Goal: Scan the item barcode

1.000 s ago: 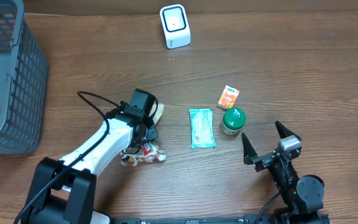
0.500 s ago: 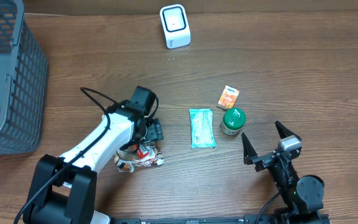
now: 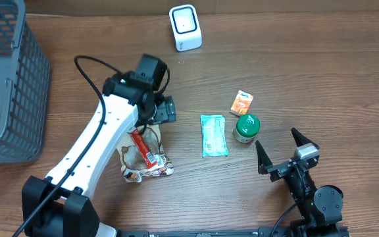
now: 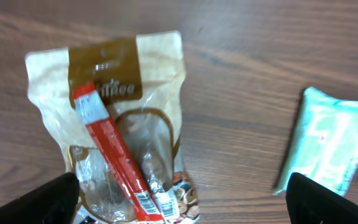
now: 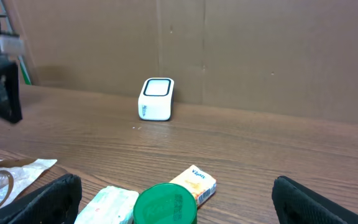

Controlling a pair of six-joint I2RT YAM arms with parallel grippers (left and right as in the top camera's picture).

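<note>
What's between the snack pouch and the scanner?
Nothing on the table: bare wood runs from the snack pouch to the white scanner. The teal packet and green-lidded jar lie off to the side. The open left gripper hangs above the pouch.

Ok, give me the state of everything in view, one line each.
left gripper, open, empty.
right gripper, open, empty.
snack bag, lying flat, not held.
green-lidded jar, upright, lid on.
teal packet, lying flat.
orange box, lying flat.
scanner, standing upright.
</note>
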